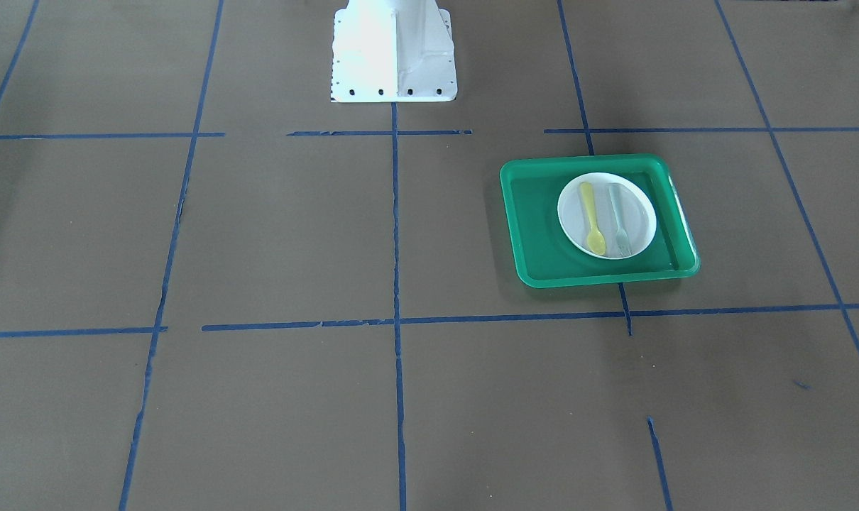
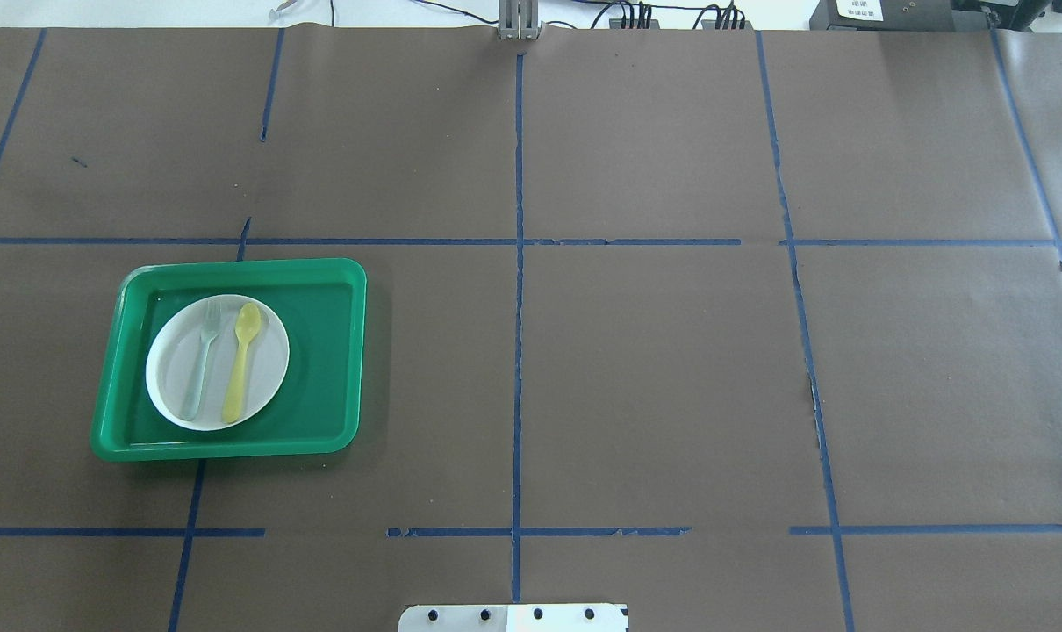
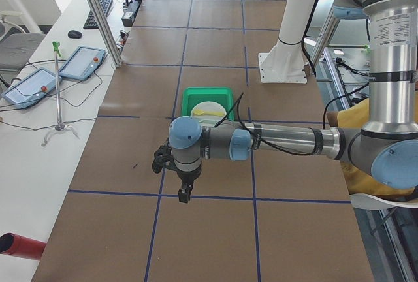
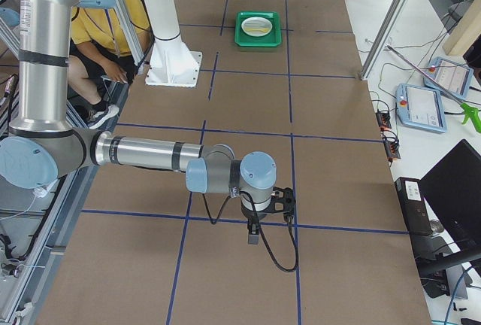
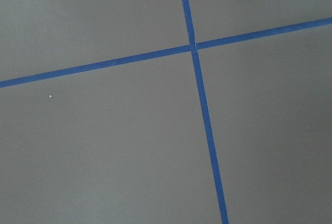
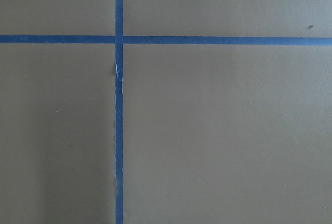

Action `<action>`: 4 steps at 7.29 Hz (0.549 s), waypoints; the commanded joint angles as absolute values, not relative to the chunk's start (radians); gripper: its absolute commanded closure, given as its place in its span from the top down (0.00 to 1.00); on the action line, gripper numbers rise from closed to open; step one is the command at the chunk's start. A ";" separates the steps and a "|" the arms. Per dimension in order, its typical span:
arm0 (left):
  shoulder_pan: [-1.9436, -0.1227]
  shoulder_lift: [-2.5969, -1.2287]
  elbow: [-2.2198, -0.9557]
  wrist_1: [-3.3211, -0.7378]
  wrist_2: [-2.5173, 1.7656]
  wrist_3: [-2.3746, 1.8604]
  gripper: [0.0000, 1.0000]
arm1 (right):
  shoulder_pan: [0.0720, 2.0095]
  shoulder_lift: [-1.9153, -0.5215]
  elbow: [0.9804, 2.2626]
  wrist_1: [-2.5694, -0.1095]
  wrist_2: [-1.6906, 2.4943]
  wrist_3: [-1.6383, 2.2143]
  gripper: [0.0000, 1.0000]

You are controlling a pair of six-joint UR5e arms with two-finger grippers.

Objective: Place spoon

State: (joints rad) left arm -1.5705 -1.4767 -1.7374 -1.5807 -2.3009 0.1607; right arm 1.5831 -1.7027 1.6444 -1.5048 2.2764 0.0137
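The small yellow spoon (image 1: 591,216) lies on a white plate (image 1: 640,213) beside a pale grey fork (image 1: 619,220), inside a green tray (image 1: 536,227). In the overhead view the spoon (image 2: 241,360) lies right of the fork (image 2: 199,360) on the plate (image 2: 269,360), handle toward the robot. My left gripper (image 3: 185,194) shows only in the exterior left view, hanging above the table away from the tray; I cannot tell if it is open or shut. My right gripper (image 4: 253,235) shows only in the exterior right view, far from the tray (image 4: 258,28); I cannot tell its state.
The table is covered in brown paper with a blue tape grid (image 2: 519,263). The robot's white base (image 1: 394,53) stands at the table's edge. Both wrist views show only brown paper and crossing tape lines (image 5: 193,47). A person in yellow (image 4: 105,9) sits behind the base.
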 commanded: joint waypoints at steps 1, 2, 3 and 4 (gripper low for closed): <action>-1.511 -1.491 -1.787 -1.719 -2.310 0.024 1.00 | 1.583 -1.703 1.644 -1.503 2.276 0.014 1.00; -1.408 -1.493 -1.839 -1.753 -2.303 -0.144 1.00 | 1.583 -1.703 1.644 -1.505 2.276 0.014 1.00; -1.293 -1.496 -1.889 -1.814 -2.287 -0.343 1.00 | 1.583 -1.703 1.644 -1.505 2.276 0.012 1.00; -1.160 -1.505 -1.926 -1.906 -2.208 -0.564 1.00 | 1.583 -1.703 1.644 -1.505 2.276 0.014 1.00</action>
State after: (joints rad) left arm -1.3105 -1.4964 -1.8745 -1.8095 -2.2732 -0.3094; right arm 1.5830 -1.7027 1.6444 -1.5047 2.2764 0.0132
